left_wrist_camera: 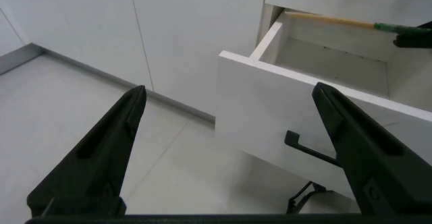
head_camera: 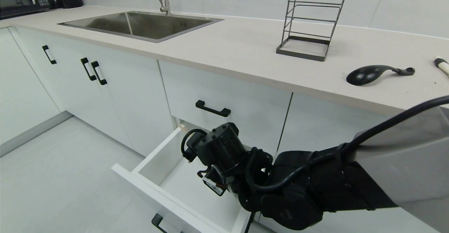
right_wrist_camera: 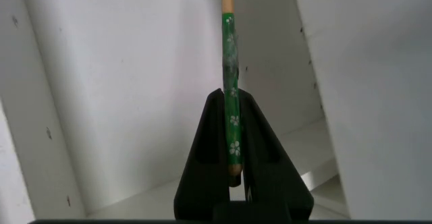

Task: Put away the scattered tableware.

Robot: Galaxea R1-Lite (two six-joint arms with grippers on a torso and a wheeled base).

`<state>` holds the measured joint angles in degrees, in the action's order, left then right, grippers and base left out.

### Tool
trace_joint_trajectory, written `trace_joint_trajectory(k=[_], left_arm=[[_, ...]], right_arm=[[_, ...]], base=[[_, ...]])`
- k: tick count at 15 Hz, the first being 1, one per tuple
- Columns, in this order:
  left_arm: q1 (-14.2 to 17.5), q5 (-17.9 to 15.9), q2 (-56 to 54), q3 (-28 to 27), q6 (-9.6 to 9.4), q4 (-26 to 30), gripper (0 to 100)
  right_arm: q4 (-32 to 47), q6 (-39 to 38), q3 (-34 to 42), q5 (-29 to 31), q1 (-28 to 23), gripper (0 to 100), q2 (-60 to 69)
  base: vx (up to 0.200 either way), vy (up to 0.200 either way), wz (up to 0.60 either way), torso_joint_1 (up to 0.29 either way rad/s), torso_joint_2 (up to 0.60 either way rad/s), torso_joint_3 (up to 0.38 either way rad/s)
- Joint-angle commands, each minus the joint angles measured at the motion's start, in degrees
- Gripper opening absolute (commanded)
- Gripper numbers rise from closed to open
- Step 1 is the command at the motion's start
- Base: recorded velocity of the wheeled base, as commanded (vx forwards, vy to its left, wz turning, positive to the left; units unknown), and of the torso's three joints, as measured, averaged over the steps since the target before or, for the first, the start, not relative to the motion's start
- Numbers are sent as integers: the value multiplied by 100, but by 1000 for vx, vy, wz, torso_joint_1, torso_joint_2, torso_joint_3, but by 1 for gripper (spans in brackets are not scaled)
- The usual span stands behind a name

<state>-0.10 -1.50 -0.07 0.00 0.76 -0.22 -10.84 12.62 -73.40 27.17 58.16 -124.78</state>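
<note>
Right wrist view: right claw (right_wrist_camera: 231, 101) clenched on chopstick (right_wrist_camera: 229, 62) at green end, inside open drawer (head_camera: 154, 148), above its floor. Judge chopstick light, stiff, slick, prone to pivot; you'd grip nearer mid-length. Left claw (left_wrist_camera: 228, 92) released, outside drawer front.

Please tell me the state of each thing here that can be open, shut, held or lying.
lower drawer: pulled open
upper drawer: shut
left gripper: open, empty
right gripper: shut on the chopstick
chopstick: held over the lower drawer
black spoon: lying on the countertop
rack: upright, empty
</note>
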Motion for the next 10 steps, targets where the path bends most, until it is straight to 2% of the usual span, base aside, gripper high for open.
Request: trace_joint_trajectory(k=[1, 6, 10], left_arm=[[1, 1, 7, 0, 4, -4, 100], [1, 1, 7, 0, 4, -4, 100], [1, 1, 7, 0, 4, -4, 100]], right_arm=[[-15, -22, 63, -10, -77, 0, -196], [-32, -58, 361, -19, -86, 0, -213], [-103, -216, -43, -81, -103, 0, -705]], base=[[0, 0, 0, 0, 0, 0], [0, 0, 0, 0, 0, 0], [0, 0, 0, 0, 0, 0]])
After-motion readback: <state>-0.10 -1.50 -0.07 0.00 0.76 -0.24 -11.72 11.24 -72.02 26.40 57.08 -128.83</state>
